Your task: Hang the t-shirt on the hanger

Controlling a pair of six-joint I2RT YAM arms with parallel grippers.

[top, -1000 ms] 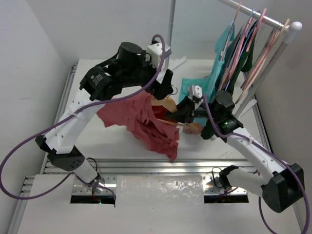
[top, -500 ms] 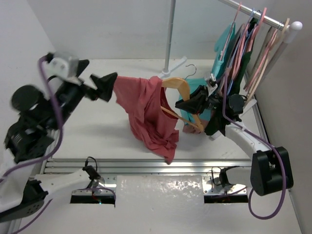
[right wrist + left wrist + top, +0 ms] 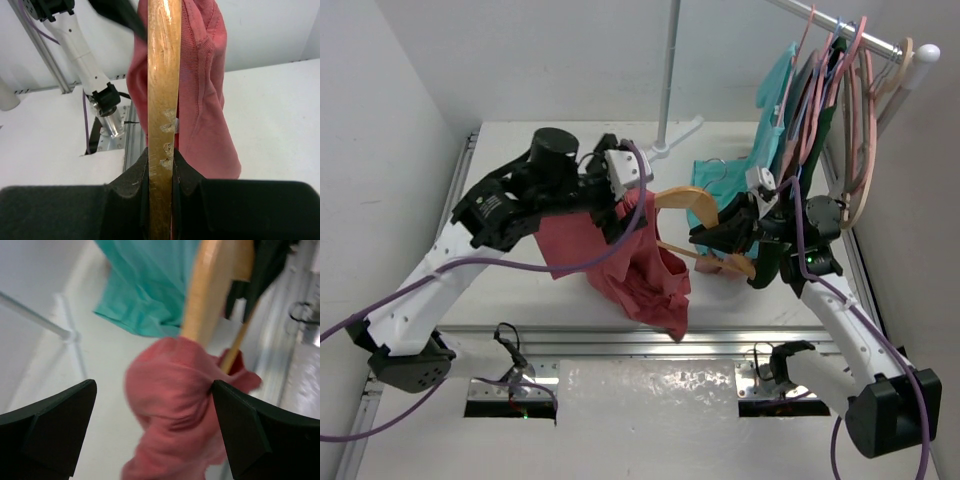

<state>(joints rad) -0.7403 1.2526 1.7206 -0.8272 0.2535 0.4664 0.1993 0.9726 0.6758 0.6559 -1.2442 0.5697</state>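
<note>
The coral-red t-shirt (image 3: pixel 638 268) hangs bunched from the left end of the wooden hanger (image 3: pixel 690 199), which is held in the air above the table. My right gripper (image 3: pixel 717 233) is shut on the hanger's wooden arm (image 3: pixel 161 100), with the t-shirt (image 3: pixel 205 85) draped just beyond it. My left gripper (image 3: pixel 621 212) is at the hanger's left end, its jaws wide open on either side of the shirt's bunched cloth (image 3: pixel 170 405). The hanger's wood (image 3: pixel 205 295) runs away above that cloth. The silver hook (image 3: pixel 712 165) points toward the rack.
A teal shirt (image 3: pixel 720 180) lies on the table at the back right, also in the left wrist view (image 3: pixel 145 285). A clothes rail (image 3: pixel 840 25) carries pink hangers and dark green and teal garments at the far right. A white pole (image 3: pixel 670 70) stands at the back.
My left arm has swung back from the far left to the hanger's left end, and the shirt still spreads out leftward. The hanger sits slightly lower and flatter.
</note>
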